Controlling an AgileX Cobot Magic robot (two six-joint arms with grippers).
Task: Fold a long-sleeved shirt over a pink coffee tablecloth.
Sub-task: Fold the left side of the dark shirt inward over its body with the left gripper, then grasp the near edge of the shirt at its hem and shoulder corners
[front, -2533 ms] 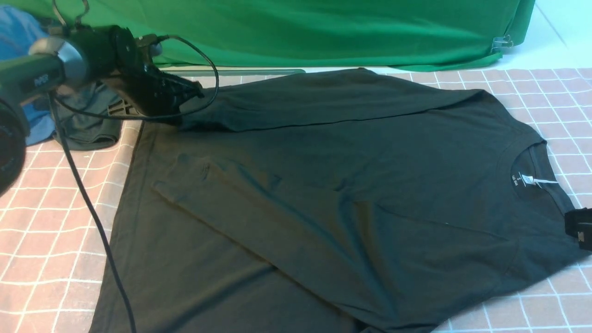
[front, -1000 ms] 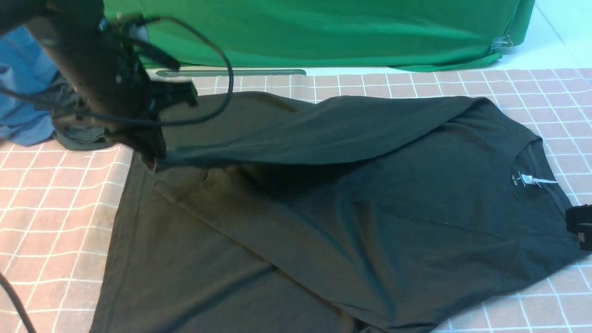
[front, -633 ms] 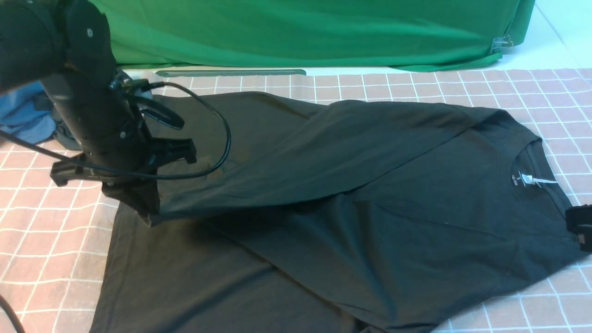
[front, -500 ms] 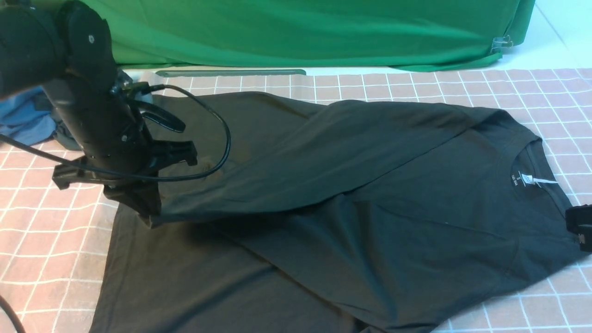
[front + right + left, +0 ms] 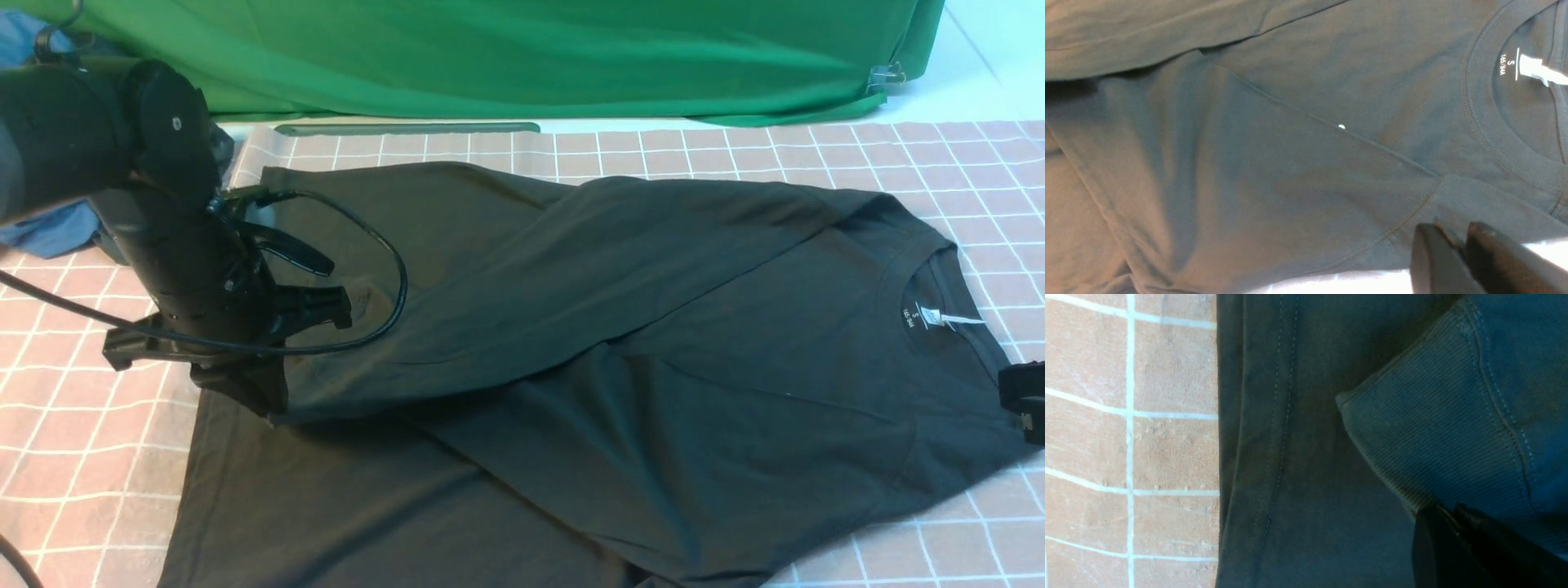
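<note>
Black long-sleeved shirt [image 5: 653, 343]; neck print [image 5: 1503, 65] "S 165/84A"

- Beneath everything: pink coffee tablecloth [image 5: 1167, 449], thin white grid lines, bare beside the garment.
- Over it, black long-sleeved shirt [image 5: 1306, 531]; straight hem, double-stitched.
- On the shirt body: ribbed cuff [image 5: 1421, 433], corner pointing toward the hem.
- Dark left gripper [image 5: 1449, 514] clamped on the cuff's edge.

Robot-lab recording setup: green backdrop cloth [image 5: 531, 57] pinned by metal clip [image 5: 886, 77] behind pink coffee tablecloth [image 5: 939, 159]; cabled black robot arm [image 5: 184, 269] over tablecloth's left side.
</note>
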